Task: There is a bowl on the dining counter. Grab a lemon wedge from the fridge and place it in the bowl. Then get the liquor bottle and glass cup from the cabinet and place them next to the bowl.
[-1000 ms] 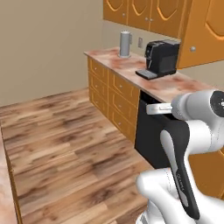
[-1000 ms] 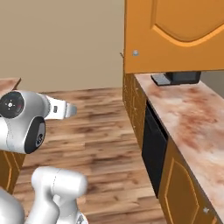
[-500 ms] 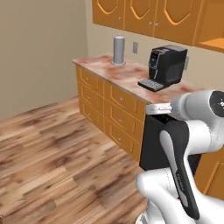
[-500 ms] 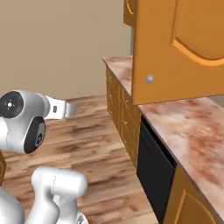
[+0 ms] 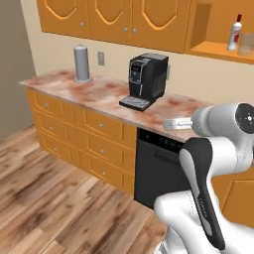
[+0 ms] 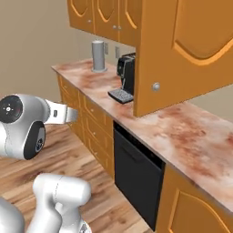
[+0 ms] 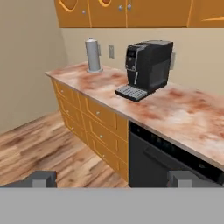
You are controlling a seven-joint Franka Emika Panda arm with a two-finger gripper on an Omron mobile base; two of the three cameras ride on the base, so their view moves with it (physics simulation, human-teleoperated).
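Gripper point(image 7: 111, 178) jaws are being held wide apart in the hand view, with nothing between them, and are being pointed toward the counter point(image 7: 183, 109). A black coffee machine point(image 7: 146, 69) is being carried on that counter, with a grey cylinder point(image 7: 92, 55) standing further along near the wall. A black dishwasher point(image 5: 158, 171) is being shown below the counter edge, beside orange drawers point(image 5: 94, 144). Up in the open cabinet point(image 5: 218, 27), a bottle point(image 5: 236, 32) is being kept upright on the shelf, with a glass cup point(image 5: 246, 43) just beside it. An open cabinet door point(image 6: 186, 50) is being shown in the right base view.
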